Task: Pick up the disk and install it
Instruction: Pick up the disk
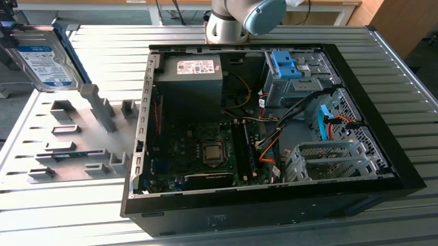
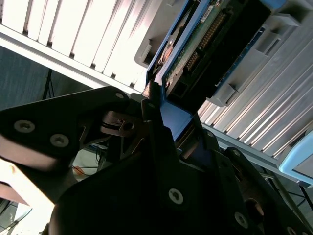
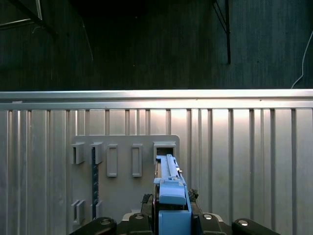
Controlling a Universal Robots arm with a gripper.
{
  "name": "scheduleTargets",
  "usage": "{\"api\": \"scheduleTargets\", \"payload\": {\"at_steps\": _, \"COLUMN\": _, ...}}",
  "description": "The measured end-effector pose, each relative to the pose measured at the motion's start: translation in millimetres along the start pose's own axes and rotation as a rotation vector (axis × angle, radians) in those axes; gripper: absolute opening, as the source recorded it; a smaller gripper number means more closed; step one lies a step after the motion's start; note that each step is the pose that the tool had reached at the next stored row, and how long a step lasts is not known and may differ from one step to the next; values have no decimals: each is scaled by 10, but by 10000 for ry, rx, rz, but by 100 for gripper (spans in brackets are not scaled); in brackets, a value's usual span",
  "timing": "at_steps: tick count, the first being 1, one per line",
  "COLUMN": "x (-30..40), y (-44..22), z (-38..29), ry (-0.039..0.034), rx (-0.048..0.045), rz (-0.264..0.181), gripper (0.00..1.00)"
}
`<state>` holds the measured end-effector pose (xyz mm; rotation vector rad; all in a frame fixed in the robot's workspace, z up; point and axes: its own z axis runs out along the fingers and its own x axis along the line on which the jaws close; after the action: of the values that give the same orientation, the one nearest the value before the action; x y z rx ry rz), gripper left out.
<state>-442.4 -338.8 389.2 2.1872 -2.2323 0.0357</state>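
Note:
The disk point(image 1: 42, 60) hangs tilted in the air at the exterior view's far left, above the grey slotted holder plate point(image 1: 68, 148). It is silver, with a white-and-blue label and blue side rails. In the second wrist view my gripper point(image 2: 171, 122) is shut on the disk's blue handle, and the disk's green circuit-board underside point(image 2: 205, 39) faces the camera. In the first wrist view the disk point(image 3: 171, 188) stands edge-on between the dark fingers, over the holder plate point(image 3: 122, 166).
An open computer case point(image 1: 383, 169) lies on the slatted metal table point(image 1: 55, 205) at centre and right. Inside are a grey power supply box point(image 1: 195, 77), a blue bracket in the drive cage point(image 1: 286, 64) and loose cables. The arm's base point(image 1: 239, 20) stands behind the case.

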Motion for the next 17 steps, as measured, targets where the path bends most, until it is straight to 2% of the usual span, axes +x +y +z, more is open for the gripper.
{"api": "scheduleTargets", "payload": {"at_steps": 17, "x": 3, "y": 0, "z": -99, "ry": 0, "rx": 0, "rz": 0, "gripper": 36}}
